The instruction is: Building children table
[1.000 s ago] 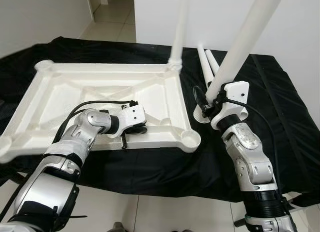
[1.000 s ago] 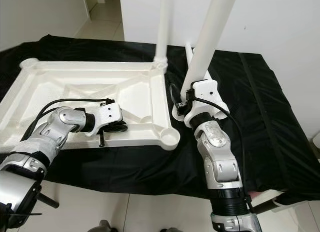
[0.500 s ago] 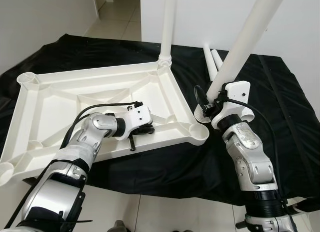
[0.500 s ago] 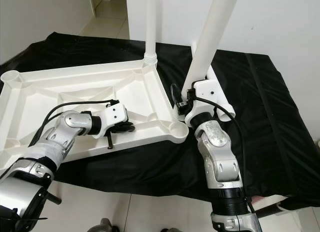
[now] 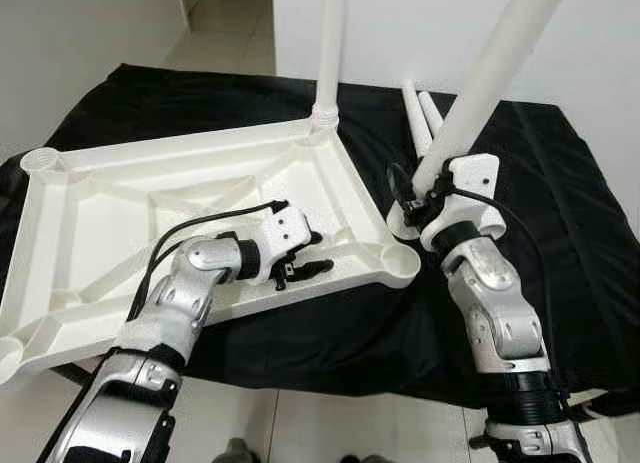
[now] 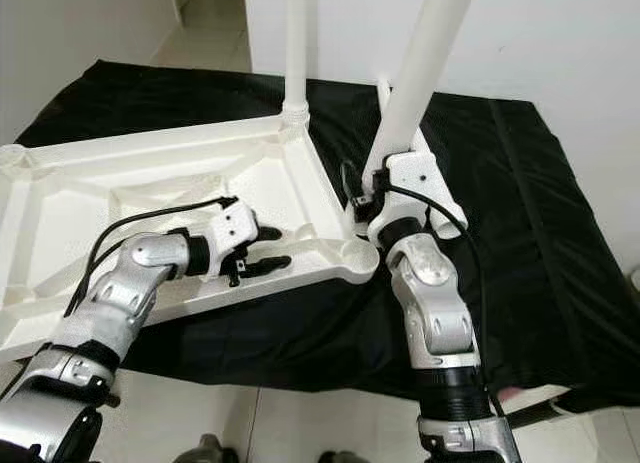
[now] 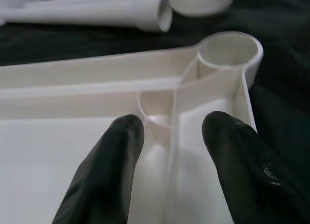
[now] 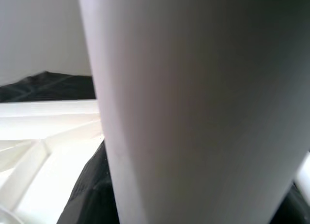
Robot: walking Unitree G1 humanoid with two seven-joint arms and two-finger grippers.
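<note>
The upturned white tabletop [image 5: 150, 213] lies on the black-covered bench [image 5: 560, 213]. The left hand [image 5: 305, 258] hovers over its near rim, fingers apart. The right hand [image 5: 425, 198], beside its corner socket [image 7: 227, 50], clamps a white leg [image 5: 490, 73].

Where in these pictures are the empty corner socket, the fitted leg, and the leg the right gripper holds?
empty corner socket [image 7: 227, 49], left wrist view, on its round rim.
fitted leg [image 5: 328, 43], left eye view, on its upright shaft.
held leg [image 5: 480, 88], left eye view, on the shaft above the right gripper [image 5: 425, 198].
</note>
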